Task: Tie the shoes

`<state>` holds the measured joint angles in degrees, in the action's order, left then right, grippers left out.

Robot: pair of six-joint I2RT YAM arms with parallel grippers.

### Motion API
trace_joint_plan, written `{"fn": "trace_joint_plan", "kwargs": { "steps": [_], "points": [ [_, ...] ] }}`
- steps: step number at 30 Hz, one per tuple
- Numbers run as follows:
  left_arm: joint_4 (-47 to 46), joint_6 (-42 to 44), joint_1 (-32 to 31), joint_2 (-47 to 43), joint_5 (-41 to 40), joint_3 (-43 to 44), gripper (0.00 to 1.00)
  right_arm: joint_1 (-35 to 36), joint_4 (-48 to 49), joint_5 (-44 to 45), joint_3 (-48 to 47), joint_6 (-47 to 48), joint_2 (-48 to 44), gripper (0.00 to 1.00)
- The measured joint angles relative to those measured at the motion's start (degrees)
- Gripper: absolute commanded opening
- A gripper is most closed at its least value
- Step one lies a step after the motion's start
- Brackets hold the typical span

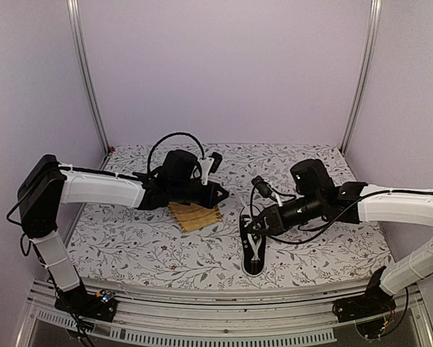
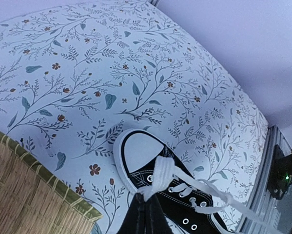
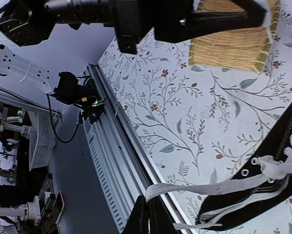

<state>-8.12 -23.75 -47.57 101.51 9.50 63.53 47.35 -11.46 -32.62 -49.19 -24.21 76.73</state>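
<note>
Left gripper [image 2: 145, 207]: I pinch a lace [image 2: 160, 170], shoe [image 2: 184, 207] just beyond my fingers [image 2: 133, 218].
Right gripper [image 3: 148, 212]: pinching other lace [image 3: 209, 185] taut, for crossing.

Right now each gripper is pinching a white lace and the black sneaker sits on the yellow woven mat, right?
No: the top view shows the black sneaker on the tablecloth beside the yellow woven mat, not on it. The left gripper and right gripper do each pinch a white lace.
</note>
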Motion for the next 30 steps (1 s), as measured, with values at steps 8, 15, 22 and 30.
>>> {"fn": "trace_joint_plan", "kwargs": {
  "steps": [8, 15, 22, 30],
  "points": [
    [-1.6, 1.9, 0.0, 1.4, 5.2, 2.2, 0.00, 4.8, 12.3, -3.3, -0.3, -8.4, 7.4, 0.57],
    [-3.6, 3.6, 0.0, 1.4, 9.8, 2.2, 0.00, 2.3, 8.9, 6.9, -1.9, -2.2, 2.4, 0.65],
    [-4.9, 4.2, 0.0, 1.4, 12.3, 2.3, 0.00, -6.4, 9.3, 8.7, -2.5, 7.8, 0.6, 0.62],
    [-5.0, 4.9, 0.0, 1.4, 13.6, 2.8, 0.00, -9.6, 12.7, 1.4, -6.3, 16.7, 8.6, 0.60]
  ]
}}
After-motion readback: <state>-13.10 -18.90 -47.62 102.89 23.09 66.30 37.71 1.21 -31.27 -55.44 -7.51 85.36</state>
